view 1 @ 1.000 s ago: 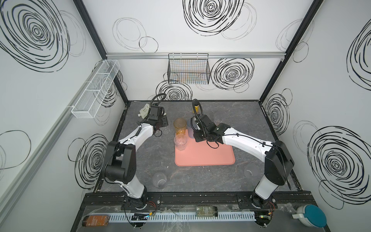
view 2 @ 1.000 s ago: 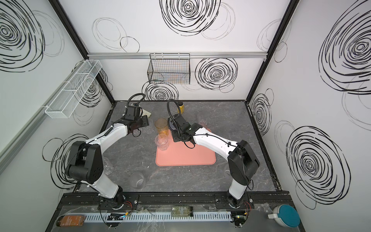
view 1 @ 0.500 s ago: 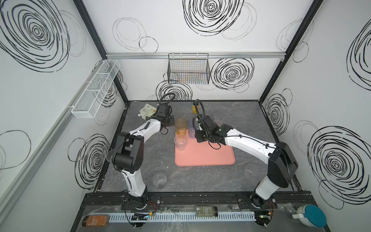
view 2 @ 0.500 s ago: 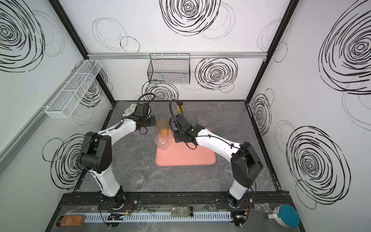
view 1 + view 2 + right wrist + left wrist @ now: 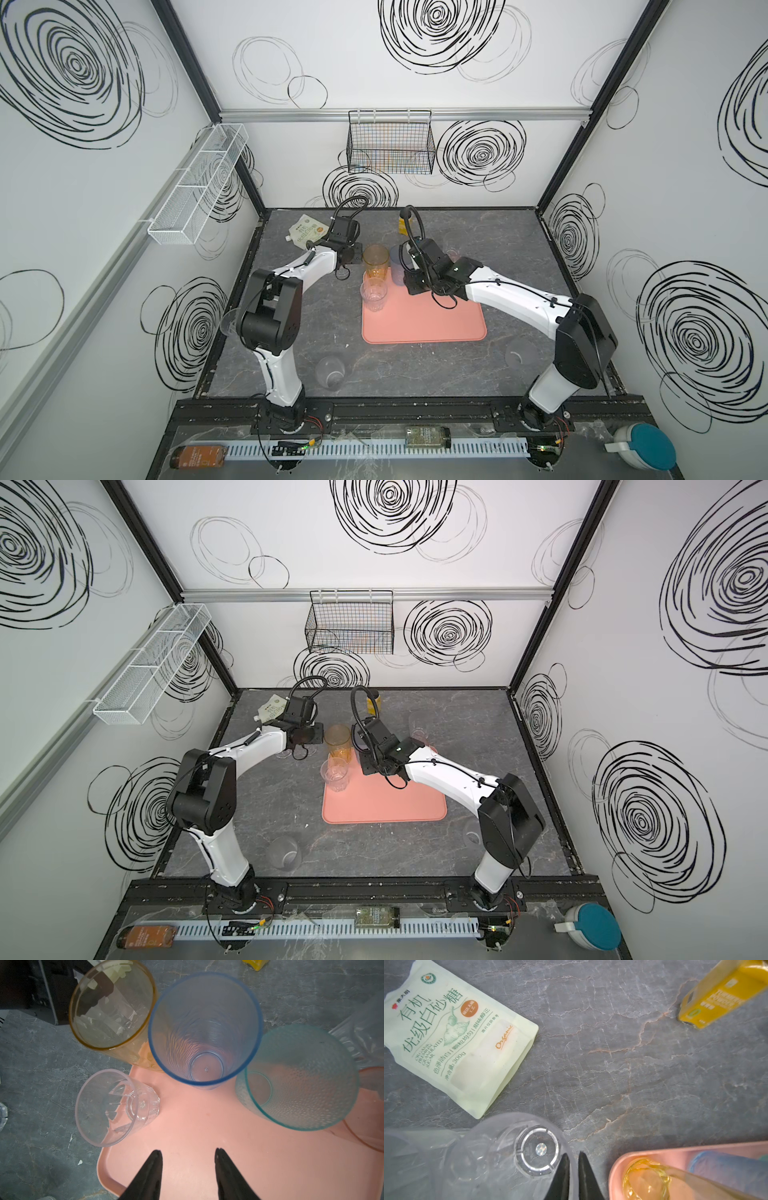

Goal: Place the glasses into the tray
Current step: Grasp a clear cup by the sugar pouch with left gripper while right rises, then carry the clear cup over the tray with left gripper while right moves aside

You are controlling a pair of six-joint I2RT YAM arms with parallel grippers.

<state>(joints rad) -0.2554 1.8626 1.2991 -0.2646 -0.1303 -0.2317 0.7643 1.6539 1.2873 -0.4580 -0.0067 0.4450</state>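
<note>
Left of the tray (image 5: 207, 1126), the left pincer (image 5: 573, 1158) is clenched on the rim of a clear tumbler (image 5: 508, 1157) standing on the desk (image 5: 633, 1084). The tray carries a short clear glass (image 5: 108, 1105) and orange (image 5: 112, 1005), blue (image 5: 204, 1028) and teal (image 5: 301, 1078) tumblers. The right pincer (image 5: 188, 1153) hangs released above the tray, grasping nothing.

Dark grey, marble-veined tabletop (image 5: 498, 237) carries a salmon-pink tray (image 5: 424, 324) at its middle. A pale sugar pouch (image 5: 305, 232) lies flat at the far left, a yellow container (image 5: 402, 226) stands near the back edge, and a clear glass (image 5: 330, 372) sits near the front.
</note>
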